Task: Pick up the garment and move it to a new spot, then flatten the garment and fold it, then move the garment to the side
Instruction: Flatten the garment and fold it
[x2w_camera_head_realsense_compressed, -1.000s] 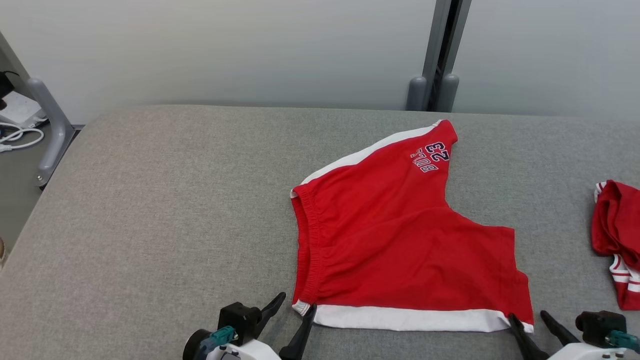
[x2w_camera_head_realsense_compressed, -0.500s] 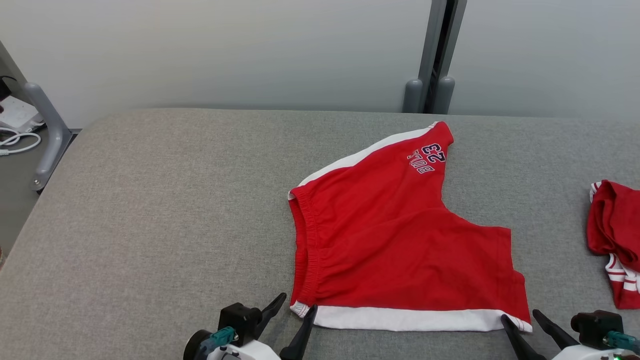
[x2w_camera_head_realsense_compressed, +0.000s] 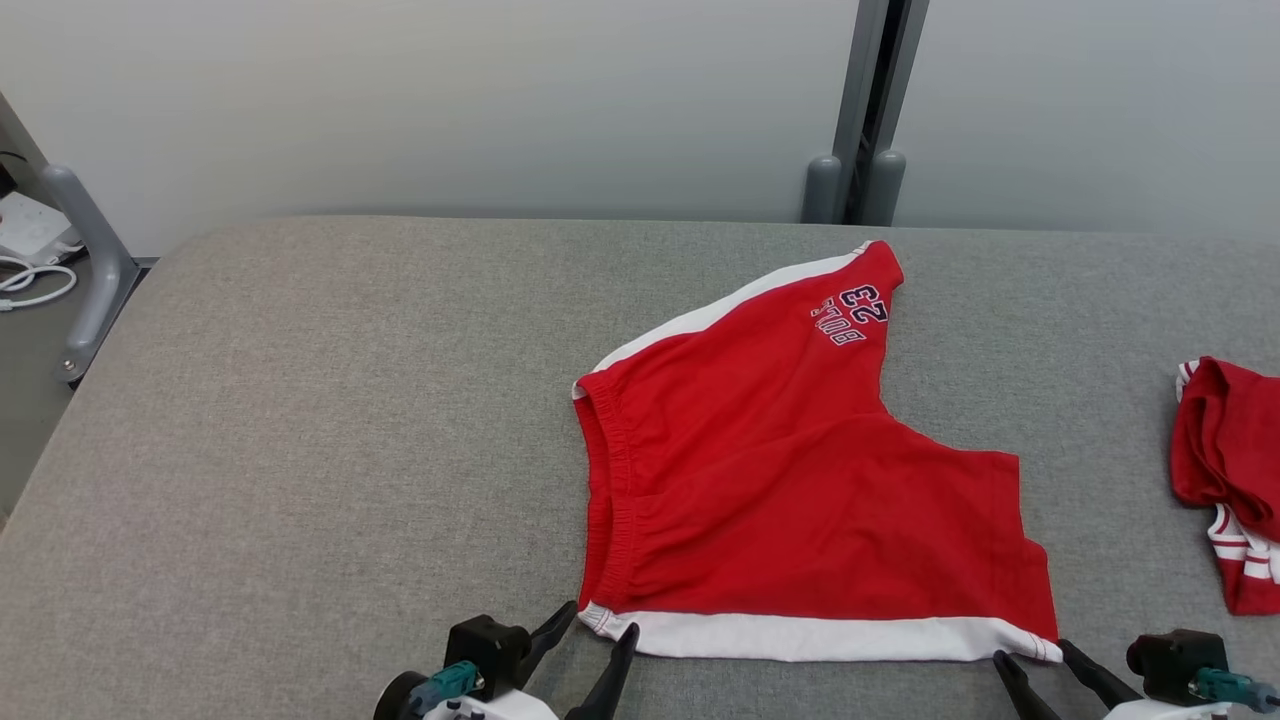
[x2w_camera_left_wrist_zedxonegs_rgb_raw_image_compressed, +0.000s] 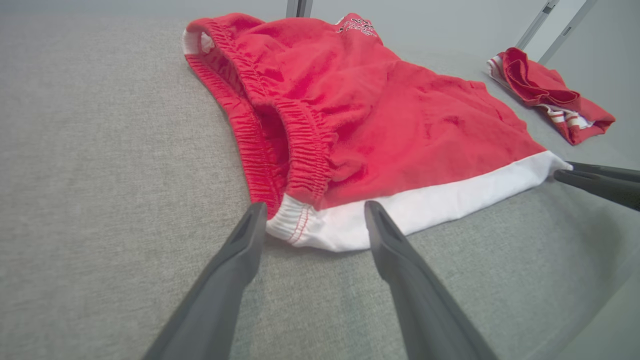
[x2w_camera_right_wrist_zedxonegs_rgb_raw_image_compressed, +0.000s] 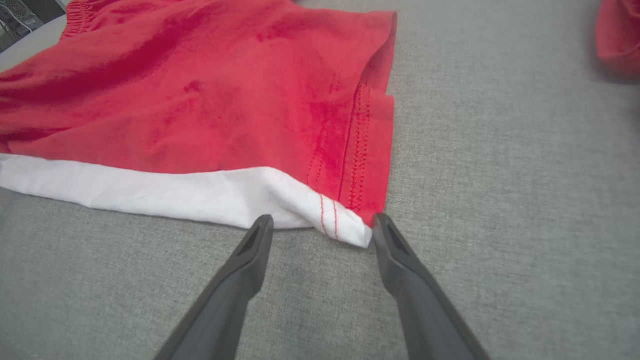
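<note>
Grey woven tabletop (x2w_camera_head_realsense_compressed: 300, 400) bore the garment (x2w_camera_head_realsense_compressed: 780, 480), red shorts lying flat right of centre. Left gripper (x2w_camera_head_realsense_compressed: 601, 617) and right gripper (x2w_camera_head_realsense_compressed: 1032, 652), both spread, straddled the near corners of its white stripe (x2w_camera_head_realsense_compressed: 800, 637). Soft, light, limp knit with a gathered waistband (x2w_camera_head_realsense_compressed: 610, 480); probably best pinched at those stitched corners.
</note>
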